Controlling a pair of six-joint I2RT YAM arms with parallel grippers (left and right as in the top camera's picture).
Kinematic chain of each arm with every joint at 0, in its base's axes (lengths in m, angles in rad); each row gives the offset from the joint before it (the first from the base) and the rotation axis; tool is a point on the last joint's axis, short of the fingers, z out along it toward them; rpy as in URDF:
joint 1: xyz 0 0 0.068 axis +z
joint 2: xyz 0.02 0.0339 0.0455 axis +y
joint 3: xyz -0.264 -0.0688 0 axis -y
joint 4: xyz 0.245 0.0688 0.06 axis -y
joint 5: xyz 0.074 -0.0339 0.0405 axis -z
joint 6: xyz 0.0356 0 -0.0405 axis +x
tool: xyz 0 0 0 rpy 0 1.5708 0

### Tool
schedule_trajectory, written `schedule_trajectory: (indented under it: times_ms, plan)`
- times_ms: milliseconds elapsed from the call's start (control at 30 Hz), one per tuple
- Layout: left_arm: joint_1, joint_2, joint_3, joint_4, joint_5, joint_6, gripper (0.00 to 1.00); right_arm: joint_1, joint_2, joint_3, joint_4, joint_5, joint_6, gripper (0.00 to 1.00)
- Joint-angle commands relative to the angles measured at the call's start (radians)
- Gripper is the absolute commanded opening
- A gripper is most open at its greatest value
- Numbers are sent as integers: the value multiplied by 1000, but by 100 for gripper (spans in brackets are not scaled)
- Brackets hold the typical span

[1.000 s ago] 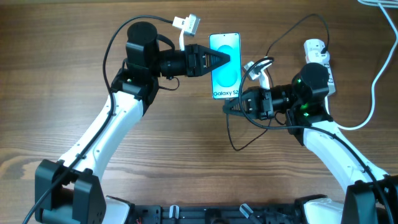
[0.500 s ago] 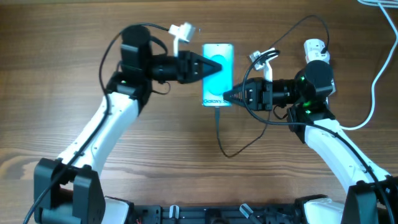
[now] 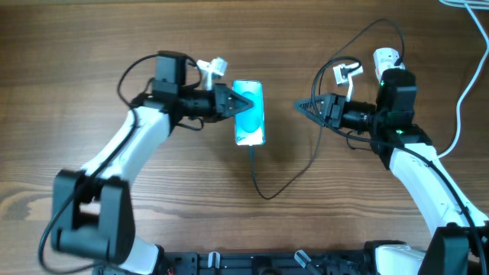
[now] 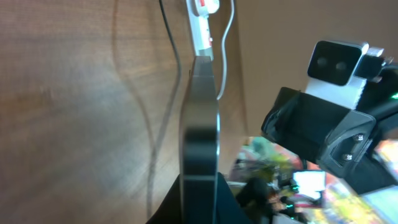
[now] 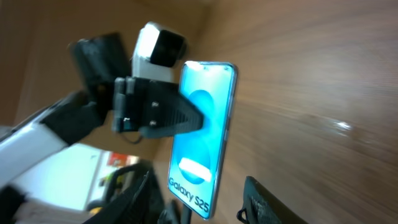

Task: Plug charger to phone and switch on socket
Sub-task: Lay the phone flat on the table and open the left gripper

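My left gripper is shut on the phone and holds it by its front and back faces, cyan screen up. The phone shows edge-on in the left wrist view and screen-on, with "Galaxy S25", in the right wrist view. The charger's black cable runs from the phone's bottom end in a loop toward the white adapter. The socket lies mostly hidden under my right arm; it also shows in the left wrist view. My right gripper is open and empty, apart from the phone on its left.
A thick white lead curves along the table's right side. In the left wrist view my right arm's camera housing faces the phone. A thin white lead runs beside the socket.
My left gripper has carried the phone left and down. My right gripper has let go of the plug and drawn back to the right. The cable now trails from the phone's bottom end.
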Motion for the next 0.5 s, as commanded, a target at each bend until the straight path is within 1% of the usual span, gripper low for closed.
schedule_trajectory:
  times_ms: [0,167,267,367,467]
  plan:
    - [-50,152,5,87,-37,101,4,0,-1,3,-51,140,-153,47]
    - [-85,352,5,226,-42,89,4,0,-4,3,-79,133,-147,47]
    - [-82,433,5,264,-48,91,4,0,-4,3,-119,142,-174,47]
    - [-82,459,5,269,-101,91,6,0,-4,3,-140,172,-172,47]
    - [-82,470,5,270,-107,90,12,0,-4,3,-142,173,-172,47]
